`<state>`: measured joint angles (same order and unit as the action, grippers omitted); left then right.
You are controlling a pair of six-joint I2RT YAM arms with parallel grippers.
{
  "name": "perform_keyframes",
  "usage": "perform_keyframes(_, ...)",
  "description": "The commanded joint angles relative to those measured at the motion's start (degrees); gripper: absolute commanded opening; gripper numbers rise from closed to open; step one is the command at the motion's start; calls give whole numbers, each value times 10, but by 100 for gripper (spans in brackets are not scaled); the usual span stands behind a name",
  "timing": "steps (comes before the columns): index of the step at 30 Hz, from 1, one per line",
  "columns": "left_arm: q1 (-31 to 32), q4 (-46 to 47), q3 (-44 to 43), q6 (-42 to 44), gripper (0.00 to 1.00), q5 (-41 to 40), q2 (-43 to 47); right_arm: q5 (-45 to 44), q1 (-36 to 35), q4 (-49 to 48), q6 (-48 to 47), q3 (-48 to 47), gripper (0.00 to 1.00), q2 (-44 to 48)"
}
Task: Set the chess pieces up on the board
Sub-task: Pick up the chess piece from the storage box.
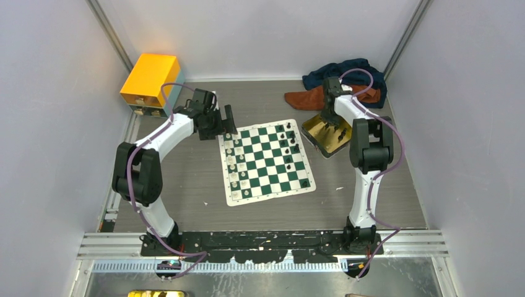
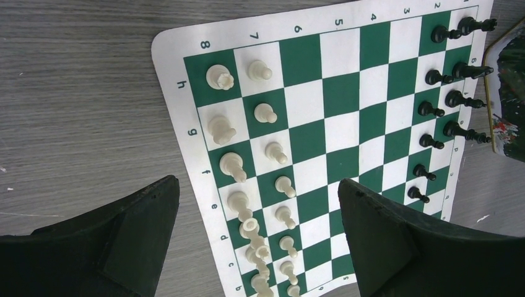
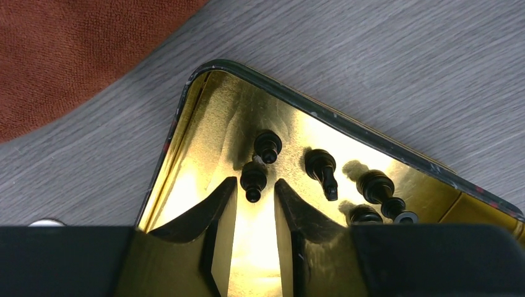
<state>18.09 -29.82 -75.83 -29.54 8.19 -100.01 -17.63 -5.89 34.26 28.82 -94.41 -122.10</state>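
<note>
Left gripper (image 2: 257,189): fingers wide apart over the board (image 2: 347,93)
Right gripper (image 3: 255,184): fingers apart inside gold tin (image 3: 198,117), black piece (image 3: 252,176) at tips
Chess pieces (image 2: 266,114): most on board, several in tin

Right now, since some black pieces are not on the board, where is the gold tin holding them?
In the top view the gold tin lies just right of the board, under the right pincer, near the brown cloth.

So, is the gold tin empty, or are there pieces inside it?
Not empty. The right wrist view shows several black chess pieces lying on the floor of the gold tin.
</note>
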Motion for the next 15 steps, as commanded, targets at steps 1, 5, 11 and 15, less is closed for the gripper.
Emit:
perform_keyframes(1,-2,10,-26,6,100,9,0,-1,1,-13,0,-27,33,-1)
perform_keyframes(5,-3,11,-28,6,100,10,-3,-1,2,-14,-1,-27,25,-1)
perform_keyframes(11,-3,10,-28,7,100,9,-3,0,2,-15,-1,-25,7,1)
perform_keyframes(15,-3,10,-23,7,100,10,2,3,2,-19,-5,-18,1,9)
